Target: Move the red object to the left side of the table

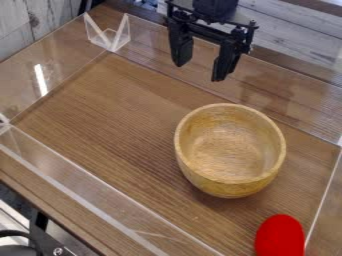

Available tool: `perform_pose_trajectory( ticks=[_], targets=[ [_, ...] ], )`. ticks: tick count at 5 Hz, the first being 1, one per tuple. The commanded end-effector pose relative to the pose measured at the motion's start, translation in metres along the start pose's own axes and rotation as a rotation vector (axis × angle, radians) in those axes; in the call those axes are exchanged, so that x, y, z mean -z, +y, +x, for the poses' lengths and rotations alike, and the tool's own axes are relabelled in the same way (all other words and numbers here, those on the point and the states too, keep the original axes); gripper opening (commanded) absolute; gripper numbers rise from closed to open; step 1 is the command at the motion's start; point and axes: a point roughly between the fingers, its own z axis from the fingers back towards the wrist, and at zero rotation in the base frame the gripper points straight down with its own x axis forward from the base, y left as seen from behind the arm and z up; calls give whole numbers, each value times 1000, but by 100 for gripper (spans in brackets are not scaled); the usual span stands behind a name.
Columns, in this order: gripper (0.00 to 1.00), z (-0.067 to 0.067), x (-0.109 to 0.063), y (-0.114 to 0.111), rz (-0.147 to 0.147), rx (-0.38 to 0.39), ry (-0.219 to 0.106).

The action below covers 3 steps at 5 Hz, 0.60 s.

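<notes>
Black gripper (201,62) over the far edge of the table, jaws apart and empty.

Small matte red object (281,238) rests on the brown wood-grain table (94,110) at the near right corner, beside the clear acrylic wall (60,185), near the round pale wooden bowl (231,148), well apart from the gripper.

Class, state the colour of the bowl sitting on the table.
Light tan wood with visible grain: the bowl, seen best in the camera view, the only one.
</notes>
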Motion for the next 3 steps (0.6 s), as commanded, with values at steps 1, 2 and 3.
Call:
perform_pose_trajectory(
  ticks=[1, 2, 3],
  targets=[
    [100, 2, 9, 8, -10, -29, 25],
    [100, -5, 13, 6, -28, -55, 29],
    [100, -19, 22, 1, -37, -61, 35]
  ],
)
